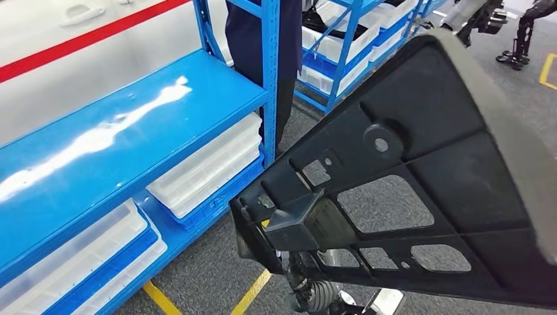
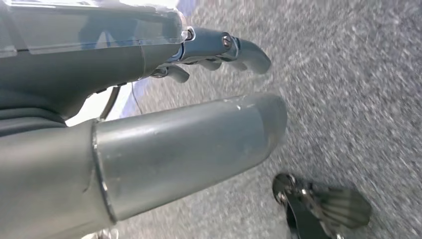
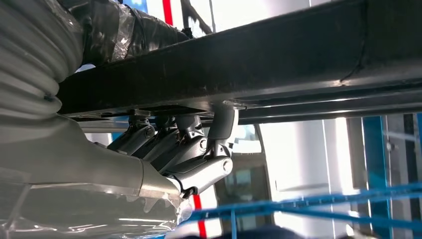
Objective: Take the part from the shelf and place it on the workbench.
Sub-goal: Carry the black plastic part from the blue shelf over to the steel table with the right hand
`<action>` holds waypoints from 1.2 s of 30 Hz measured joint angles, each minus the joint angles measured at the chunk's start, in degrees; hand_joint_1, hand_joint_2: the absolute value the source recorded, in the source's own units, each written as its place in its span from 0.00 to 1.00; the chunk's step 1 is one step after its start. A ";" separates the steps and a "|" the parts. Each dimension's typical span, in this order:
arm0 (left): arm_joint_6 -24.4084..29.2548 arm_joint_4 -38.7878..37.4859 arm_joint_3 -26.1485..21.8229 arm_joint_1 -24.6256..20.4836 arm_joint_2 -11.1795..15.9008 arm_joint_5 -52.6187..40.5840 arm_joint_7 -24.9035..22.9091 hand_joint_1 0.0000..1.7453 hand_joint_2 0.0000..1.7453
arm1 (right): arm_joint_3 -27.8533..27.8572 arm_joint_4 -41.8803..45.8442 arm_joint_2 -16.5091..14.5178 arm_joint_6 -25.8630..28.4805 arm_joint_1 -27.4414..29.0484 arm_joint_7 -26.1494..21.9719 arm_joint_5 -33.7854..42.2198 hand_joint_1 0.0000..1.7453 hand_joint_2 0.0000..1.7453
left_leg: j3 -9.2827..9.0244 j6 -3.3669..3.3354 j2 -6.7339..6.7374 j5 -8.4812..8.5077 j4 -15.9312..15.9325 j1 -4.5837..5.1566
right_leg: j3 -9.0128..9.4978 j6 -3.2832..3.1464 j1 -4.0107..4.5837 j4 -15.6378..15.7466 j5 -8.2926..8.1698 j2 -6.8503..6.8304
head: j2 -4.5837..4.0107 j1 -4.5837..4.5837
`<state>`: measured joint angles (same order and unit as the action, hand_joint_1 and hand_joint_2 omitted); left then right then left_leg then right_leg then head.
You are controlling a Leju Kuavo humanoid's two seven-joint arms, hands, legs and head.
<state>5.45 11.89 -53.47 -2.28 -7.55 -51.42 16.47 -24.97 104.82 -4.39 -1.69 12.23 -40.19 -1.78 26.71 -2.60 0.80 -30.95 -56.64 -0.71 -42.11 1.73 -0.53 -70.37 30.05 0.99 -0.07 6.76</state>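
Part is filling the right side of the head view, a big black moulded plastic panel, tilted, with raised ribs, several cut-out windows, a round boss near its middle and a blocky clip at its lower left end; a grey strip is running along its upper right edge. It is hanging in the air over grey carpeted floor, beside the blue shelf and off it. Right hand is grasping the part, fingers pressing up against the dark bar's underside in the right wrist view. Left hand is holding nothing, thumb and fingers stretched out apart above the floor. White plastic boxes are sitting on the shelf's lower level, and a person in dark clothing is standing behind the shelf's upright post. Yellow floor lines are crossing near the shelf's front corner.
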 joint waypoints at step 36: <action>-0.28 0.00 -2.18 -0.04 -0.26 0.15 -0.62 0.00 0.00 | 2.28 -2.15 0.08 4.44 2.76 -0.01 0.78 1.00 1.00 | 2.73 0.61 3.32 0.83 -1.90 -0.04 | 4.79 -0.66 0.11 4.01 -1.25 -2.77 | 0.00 0.28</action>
<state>5.17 11.89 -55.65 -2.32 -7.81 -51.27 15.85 -22.69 102.66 -4.31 2.75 14.98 -40.19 -1.01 29.43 -1.99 4.13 -30.12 -58.54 -0.75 -37.32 1.07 -0.41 -66.36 28.79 -1.77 -0.07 7.04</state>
